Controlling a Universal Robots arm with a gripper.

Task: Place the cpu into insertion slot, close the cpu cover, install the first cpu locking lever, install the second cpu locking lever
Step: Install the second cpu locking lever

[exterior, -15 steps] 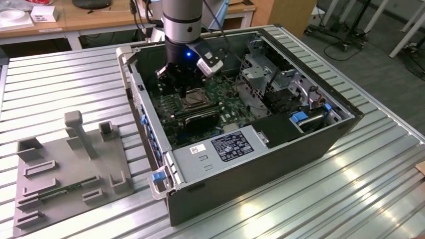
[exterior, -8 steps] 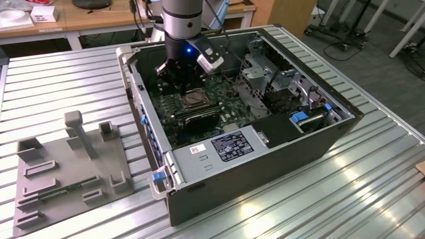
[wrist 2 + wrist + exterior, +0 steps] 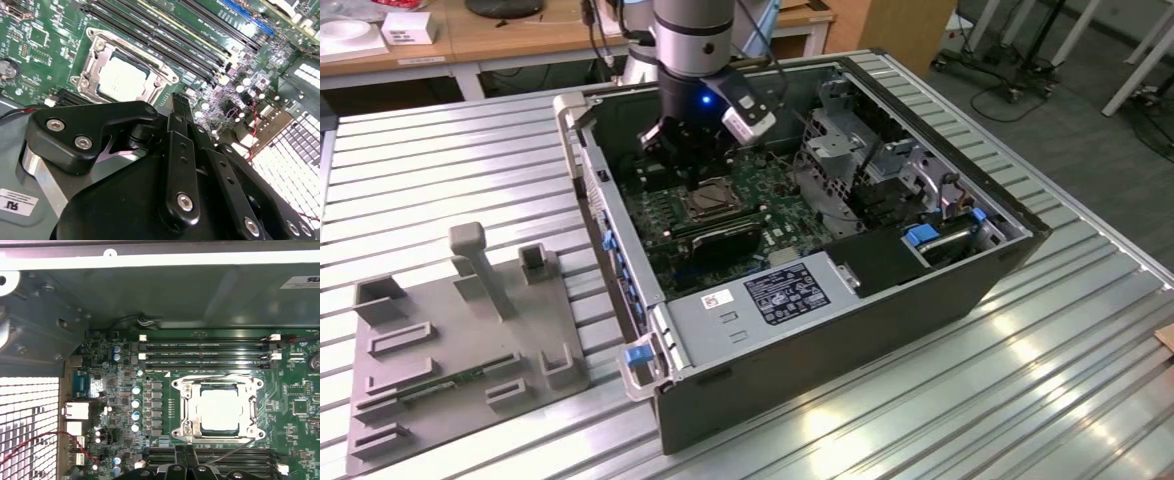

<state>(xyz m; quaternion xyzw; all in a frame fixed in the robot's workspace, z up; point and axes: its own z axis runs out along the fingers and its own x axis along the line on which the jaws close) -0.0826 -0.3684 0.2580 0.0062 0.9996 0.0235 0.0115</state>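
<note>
We see the cpu point(image 3: 218, 409) seated in the insertion slot point(image 3: 182, 395) with the cpu cover point(image 3: 218, 381) down over it. Our gripper point(image 3: 181, 107), fingers together and empty, hovers just beside the socket. To seat a lever well, we judge a slow, square press best.

The cpu point(image 3: 218, 410) sits in the insertion slot point(image 3: 218, 409); cpu cover point(image 3: 186, 390) closed.

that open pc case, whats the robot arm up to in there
A single robot arm is reaching down into the open computer case, its tool hovering just beside the insertion slot on the green motherboard. The cpu already sits in the slot, its pale metal face showing through the window of the cpu cover, which lies flat over it in both wrist views. The tool holds nothing that can be seen.
</note>
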